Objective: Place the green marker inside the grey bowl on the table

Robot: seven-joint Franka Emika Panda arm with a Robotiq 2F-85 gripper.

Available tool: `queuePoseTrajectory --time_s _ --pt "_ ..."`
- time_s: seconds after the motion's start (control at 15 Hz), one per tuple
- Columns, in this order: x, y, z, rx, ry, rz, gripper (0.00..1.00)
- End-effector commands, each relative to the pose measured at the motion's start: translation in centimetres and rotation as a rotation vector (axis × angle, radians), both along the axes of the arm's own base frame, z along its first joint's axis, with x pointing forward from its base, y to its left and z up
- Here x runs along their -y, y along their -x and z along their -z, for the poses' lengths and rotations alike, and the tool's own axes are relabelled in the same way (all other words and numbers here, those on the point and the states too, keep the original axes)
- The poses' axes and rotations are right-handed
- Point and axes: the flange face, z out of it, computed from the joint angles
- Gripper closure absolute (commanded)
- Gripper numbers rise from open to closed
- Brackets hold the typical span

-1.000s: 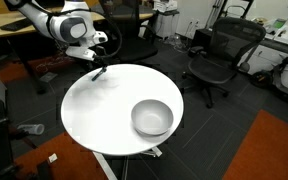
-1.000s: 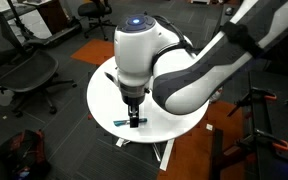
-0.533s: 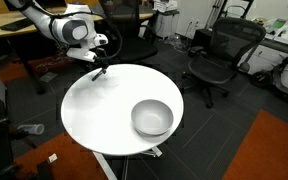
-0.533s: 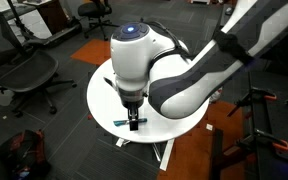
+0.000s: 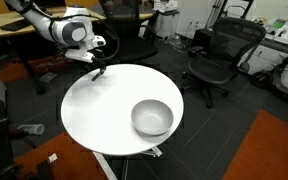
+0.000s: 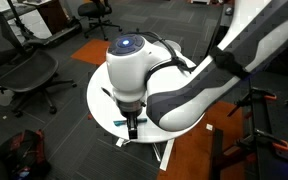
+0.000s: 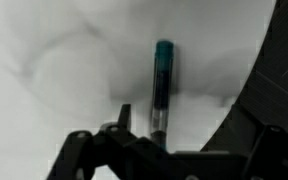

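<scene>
The green marker [image 7: 162,85] lies flat on the white table [image 7: 54,60] close to its rim; it also shows as a short teal line in an exterior view [image 6: 121,123]. My gripper [image 7: 189,135] is open and low over the marker's near end, which lies between the fingers, closer to one of them. In both exterior views the gripper [image 5: 99,68] [image 6: 134,125] is at the table's edge [image 5: 84,120]. The grey bowl [image 5: 152,117] stands empty on the opposite side of the table, far from the gripper. The arm hides the bowl in the exterior view with the arm in front.
Black office chairs [image 5: 219,55] [image 6: 29,75] stand around the table on dark floor. A wooden desk [image 5: 14,25] is behind the arm. The table's rim and the drop to the floor [image 7: 274,70] are right beside the marker.
The arm has shifted slightly and come lower over the marker. The marker and the bowl have not moved.
</scene>
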Motion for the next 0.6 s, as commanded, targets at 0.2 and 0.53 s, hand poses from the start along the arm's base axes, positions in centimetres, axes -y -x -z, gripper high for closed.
queuePoseTrajectory --time_s 0.2,0.53 --pt "-1.40 -0.55 0.71 -0.010 0.024 0.021 0.00" --pt "-0.80 -1.24 0.78 -0.002 0.022 0.070 0.00"
